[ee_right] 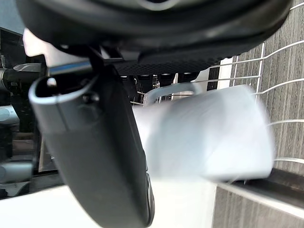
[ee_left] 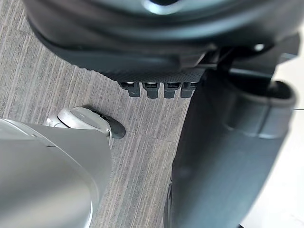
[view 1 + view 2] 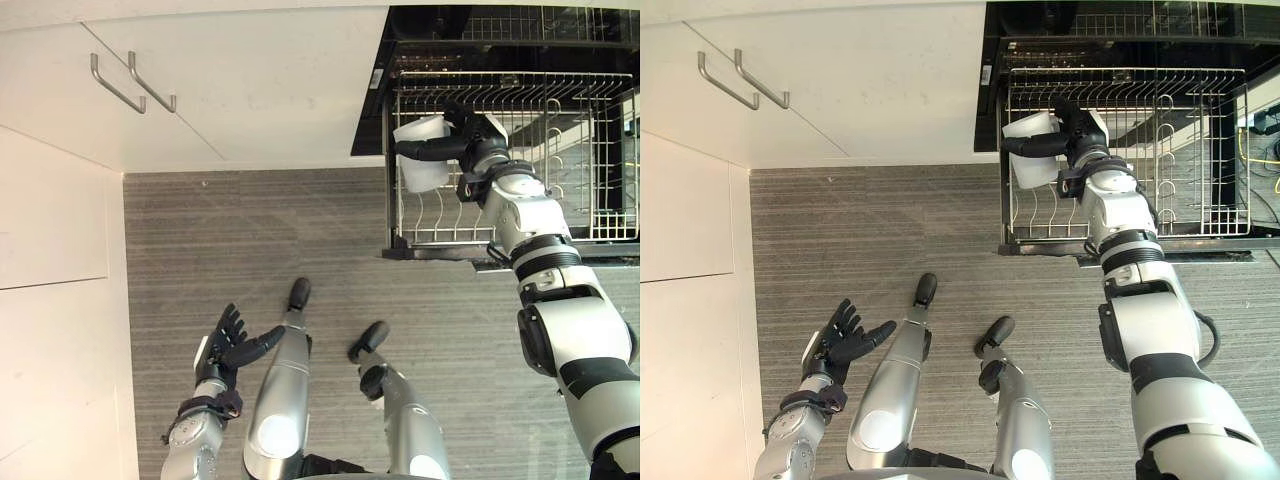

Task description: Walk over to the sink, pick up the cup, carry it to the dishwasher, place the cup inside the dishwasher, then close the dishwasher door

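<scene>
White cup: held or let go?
Let go. The right hand opens its fingers and thumb to release the white cup, over the left end of the pulled-out wire dishwasher rack.

Right hand [image 3: 472,140] stretched forward, opening, left hand [image 3: 225,350] low, fingers [image 3: 232,322] splayed

**Setting:** fitted kitchen.

**Evidence:**
- Flat white cabinet fronts [image 3: 250,100] carrying a pair of metal bar handles [image 3: 152,90].
- Built-in dishwasher [image 3: 430,25], dark inside, set flush beside the cabinets.
- Its wire rack [image 3: 560,100], with rows of plate tines, drawn out over the floor.
- Tall plain white panels [image 3: 50,300] on the left.

**Floor [image 3: 250,240]:** grey and finely streaked, possibly wood-grain laminate.
</scene>
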### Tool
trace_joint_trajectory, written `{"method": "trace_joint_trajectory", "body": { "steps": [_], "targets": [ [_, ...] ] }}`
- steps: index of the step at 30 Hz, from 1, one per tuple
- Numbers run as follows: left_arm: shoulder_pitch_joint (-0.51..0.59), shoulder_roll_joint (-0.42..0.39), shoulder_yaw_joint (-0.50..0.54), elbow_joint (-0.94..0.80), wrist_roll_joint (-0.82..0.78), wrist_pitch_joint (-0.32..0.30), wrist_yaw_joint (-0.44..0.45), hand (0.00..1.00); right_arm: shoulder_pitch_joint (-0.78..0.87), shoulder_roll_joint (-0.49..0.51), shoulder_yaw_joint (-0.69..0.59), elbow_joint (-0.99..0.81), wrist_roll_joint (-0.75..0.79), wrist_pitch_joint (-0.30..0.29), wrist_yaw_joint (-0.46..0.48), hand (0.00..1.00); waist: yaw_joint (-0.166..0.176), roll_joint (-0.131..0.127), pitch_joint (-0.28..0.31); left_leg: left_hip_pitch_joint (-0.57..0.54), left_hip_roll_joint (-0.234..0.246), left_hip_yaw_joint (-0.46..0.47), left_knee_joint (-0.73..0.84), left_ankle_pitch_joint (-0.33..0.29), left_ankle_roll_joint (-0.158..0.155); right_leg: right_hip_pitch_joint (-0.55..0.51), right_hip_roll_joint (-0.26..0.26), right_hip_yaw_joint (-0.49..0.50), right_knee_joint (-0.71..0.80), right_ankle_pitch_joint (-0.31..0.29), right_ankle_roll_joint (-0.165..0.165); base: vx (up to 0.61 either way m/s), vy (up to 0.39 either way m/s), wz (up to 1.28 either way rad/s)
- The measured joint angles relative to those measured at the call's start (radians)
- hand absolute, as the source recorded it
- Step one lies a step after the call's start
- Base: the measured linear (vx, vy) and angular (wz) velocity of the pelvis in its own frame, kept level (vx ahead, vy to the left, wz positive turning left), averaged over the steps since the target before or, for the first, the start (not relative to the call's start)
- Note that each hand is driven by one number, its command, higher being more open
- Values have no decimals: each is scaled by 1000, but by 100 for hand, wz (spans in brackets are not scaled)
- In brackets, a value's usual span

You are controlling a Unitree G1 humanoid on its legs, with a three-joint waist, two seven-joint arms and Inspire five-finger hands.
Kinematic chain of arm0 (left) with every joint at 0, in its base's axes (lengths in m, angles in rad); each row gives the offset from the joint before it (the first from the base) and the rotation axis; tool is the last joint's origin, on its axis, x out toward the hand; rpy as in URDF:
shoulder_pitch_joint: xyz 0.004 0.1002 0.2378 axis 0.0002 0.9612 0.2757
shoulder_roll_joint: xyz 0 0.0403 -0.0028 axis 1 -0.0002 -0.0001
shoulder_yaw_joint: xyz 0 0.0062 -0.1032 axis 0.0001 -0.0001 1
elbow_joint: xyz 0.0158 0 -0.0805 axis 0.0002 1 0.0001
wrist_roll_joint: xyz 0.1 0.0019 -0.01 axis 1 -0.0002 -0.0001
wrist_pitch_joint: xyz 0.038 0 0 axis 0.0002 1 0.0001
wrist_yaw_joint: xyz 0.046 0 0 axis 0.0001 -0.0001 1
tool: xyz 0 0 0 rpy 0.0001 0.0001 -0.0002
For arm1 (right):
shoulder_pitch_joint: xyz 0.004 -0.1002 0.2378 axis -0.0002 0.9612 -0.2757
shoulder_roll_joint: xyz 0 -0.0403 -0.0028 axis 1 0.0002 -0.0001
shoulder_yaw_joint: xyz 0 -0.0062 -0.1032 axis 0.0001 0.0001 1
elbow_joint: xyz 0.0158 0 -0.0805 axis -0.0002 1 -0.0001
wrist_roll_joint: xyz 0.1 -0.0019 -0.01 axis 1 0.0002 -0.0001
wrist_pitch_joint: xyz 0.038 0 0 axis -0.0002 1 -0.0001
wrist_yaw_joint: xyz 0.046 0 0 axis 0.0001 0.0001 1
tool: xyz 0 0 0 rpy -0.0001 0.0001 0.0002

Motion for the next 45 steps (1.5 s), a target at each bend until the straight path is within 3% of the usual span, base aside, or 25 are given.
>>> {"method": "trace_joint_trajectory", "body": {
  "steps": [10,18,23,26,31,33,36,38,45],
  "targets": [
    [4,19,-1,19,31,4,3,100,46,15,-20,-34,66,-7,57,100,3,-33,-13,102,17,28,-48,5,-8,99,30,26,-80,32,-2,2,-8,-5],
    [38,59,-9,71,50,-14,26,100,157,-29,-95,-188,140,-33,91,100,-42,-45,-18,187,14,85,-153,44,-3,149,43,78,-183,91,2,17,20,-17],
    [89,50,-13,96,89,-62,104,100,406,4,-257,-490,201,-155,107,100,-71,-80,-55,286,9,132,-252,72,0,197,45,115,-225,104,6,39,27,-19],
    [128,20,-17,144,130,-63,144,100,654,125,-387,-737,264,-227,145,100,-111,-93,-151,327,3,157,-296,72,3,215,42,137,-243,102,12,100,39,-17],
    [194,-33,2,155,198,-50,207,100,1080,364,-435,-1108,265,-307,272,100,-196,-69,-275,434,-12,205,-332,45,9,290,33,179,-263,87,32,111,57,-25],
    [194,-51,-1,153,201,-18,226,100,1159,408,-422,-1183,266,-307,294,100,-214,-55,-304,457,-14,225,-332,35,11,307,30,193,-266,86,34,34,45,-26],
    [195,-90,0,156,182,90,231,100,1311,497,-355,-1359,282,-288,330,100,-240,-27,-372,507,-12,265,-332,8,12,337,28,229,-269,78,41,47,33,-32],
    [198,-100,5,161,156,122,215,100,1357,522,-341,-1388,309,-280,362,100,-243,-22,-400,530,-11,285,-331,-2,10,350,28,246,-267,73,43,57,21,-24],
    [188,-115,57,242,141,126,179,100,1380,520,-351,-1387,313,-236,458,100,-261,4,-434,598,-21,293,-316,-28,13,409,14,260,-242,48,55,42,20,-5]
  ]
}}
